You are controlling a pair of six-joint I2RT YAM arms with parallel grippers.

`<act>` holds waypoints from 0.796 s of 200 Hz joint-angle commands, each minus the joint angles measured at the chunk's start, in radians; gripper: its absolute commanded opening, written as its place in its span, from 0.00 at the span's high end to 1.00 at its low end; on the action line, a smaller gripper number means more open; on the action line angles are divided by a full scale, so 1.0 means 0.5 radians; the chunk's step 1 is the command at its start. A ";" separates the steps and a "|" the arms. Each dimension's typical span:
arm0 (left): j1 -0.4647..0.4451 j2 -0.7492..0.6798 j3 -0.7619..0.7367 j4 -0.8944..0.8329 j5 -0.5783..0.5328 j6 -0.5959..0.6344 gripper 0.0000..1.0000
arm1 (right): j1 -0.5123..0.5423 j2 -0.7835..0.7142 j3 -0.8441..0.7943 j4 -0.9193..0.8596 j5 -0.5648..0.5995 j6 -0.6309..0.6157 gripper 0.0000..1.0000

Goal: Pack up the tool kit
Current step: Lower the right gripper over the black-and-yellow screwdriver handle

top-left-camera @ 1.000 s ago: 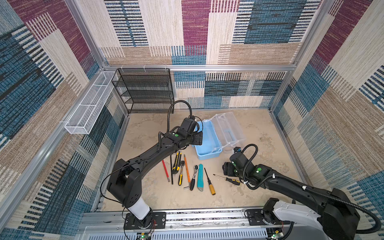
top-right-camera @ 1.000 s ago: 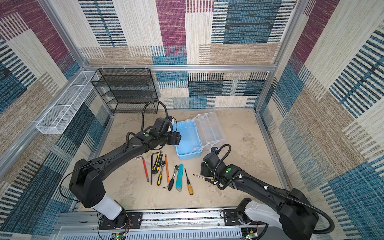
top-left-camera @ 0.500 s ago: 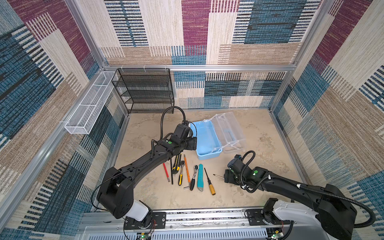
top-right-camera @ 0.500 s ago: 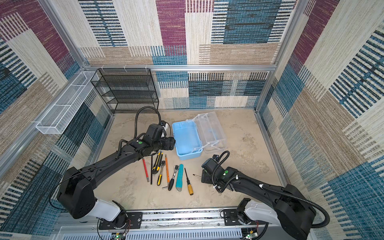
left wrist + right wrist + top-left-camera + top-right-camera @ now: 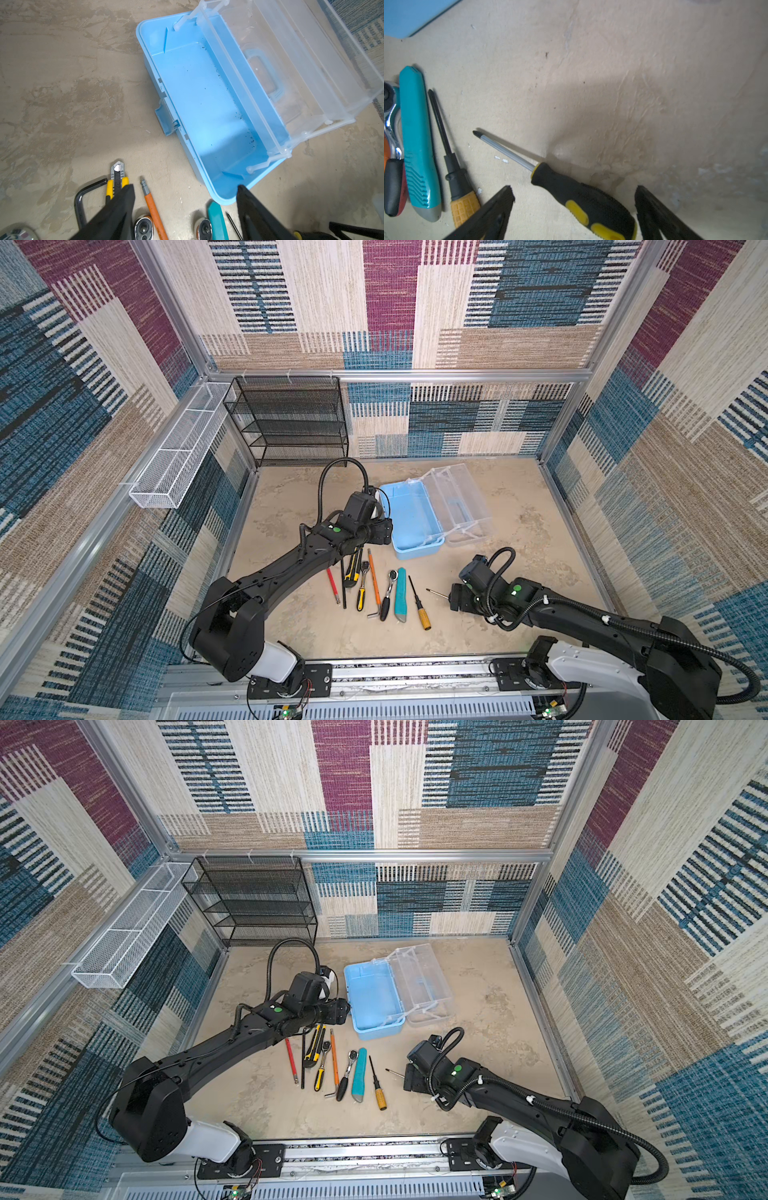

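Observation:
The tool kit's light-blue toolbox (image 5: 409, 518) (image 5: 207, 99) stands open and empty mid-floor, its clear lid (image 5: 457, 497) folded back. A row of tools lies in front of it, among them a teal utility knife (image 5: 400, 593) (image 5: 417, 135), an orange-handled screwdriver (image 5: 419, 605), ratchets (image 5: 388, 593) and a yellow utility knife (image 5: 353, 568). My left gripper (image 5: 384, 529) (image 5: 185, 187) hangs open and empty over the box's near-left corner. My right gripper (image 5: 455, 599) (image 5: 574, 188) is open, its fingers on either side of a black-and-yellow screwdriver's handle (image 5: 583, 201) on the floor, not touching it.
A black mesh shelf rack (image 5: 291, 423) stands at the back left wall. A long white mesh basket (image 5: 178, 452) hangs on the left wall rail. Patterned walls close in the floor on three sides.
The left gripper has drawn back from the toolbox toward the tool row. The right gripper has come down over the black-and-yellow screwdriver's handle and opened wider.

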 commanded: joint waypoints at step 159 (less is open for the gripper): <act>0.016 -0.076 -0.095 0.041 0.033 -0.021 0.20 | 0.002 0.209 0.050 0.108 -0.258 -0.245 0.21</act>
